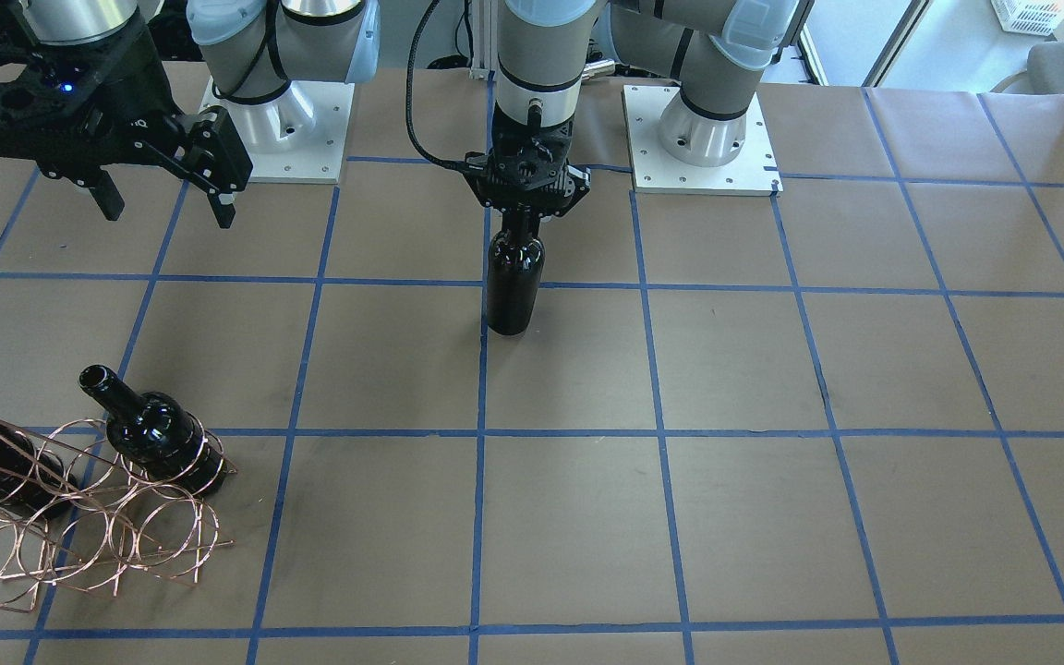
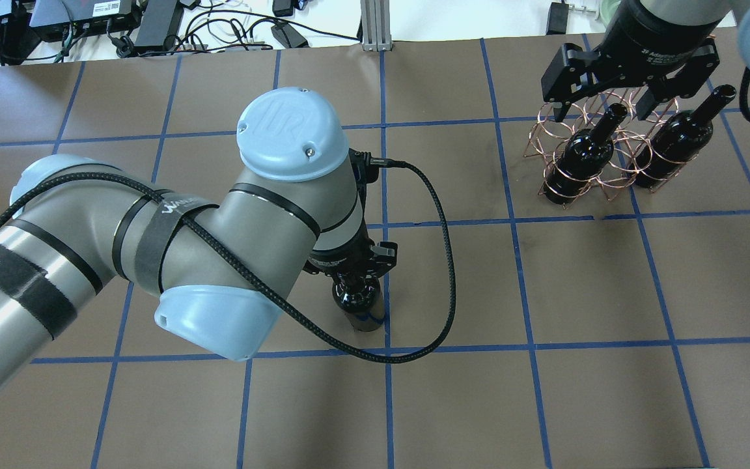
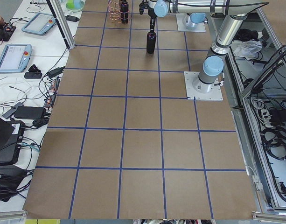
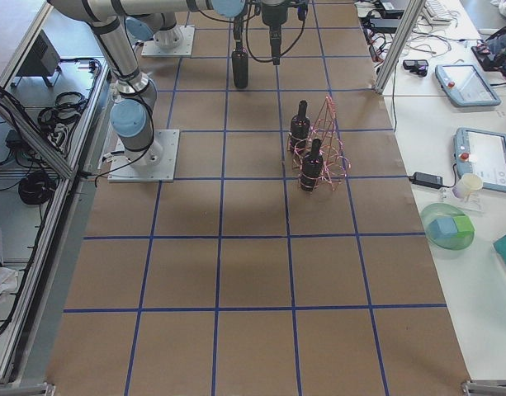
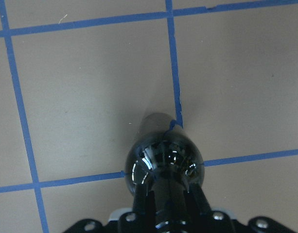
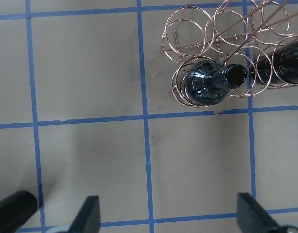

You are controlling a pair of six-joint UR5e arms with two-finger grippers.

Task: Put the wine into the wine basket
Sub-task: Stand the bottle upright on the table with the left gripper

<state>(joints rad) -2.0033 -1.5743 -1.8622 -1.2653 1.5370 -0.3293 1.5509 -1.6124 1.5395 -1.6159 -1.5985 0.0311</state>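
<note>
Grips, with the left end effector (image 1: 526, 211) closed tight, the slim neck of the glossy near-black glass wine bottle (image 1: 513, 286). Holds it upright over a crossing of blue tape lines mid-bench (image 1: 772, 388), well apart from the copper-coloured wire-hoop basket (image 1: 153, 545). Carries nothing in the right end effector (image 1: 169, 212), fingers spread wide, raised above the bench. Shows two alike dark bottles (image 1: 158, 434) lodged in the basket's hoops.

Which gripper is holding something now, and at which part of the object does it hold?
The left gripper holds the upright wine bottle by its neck; the right gripper is open and holds nothing.
</note>
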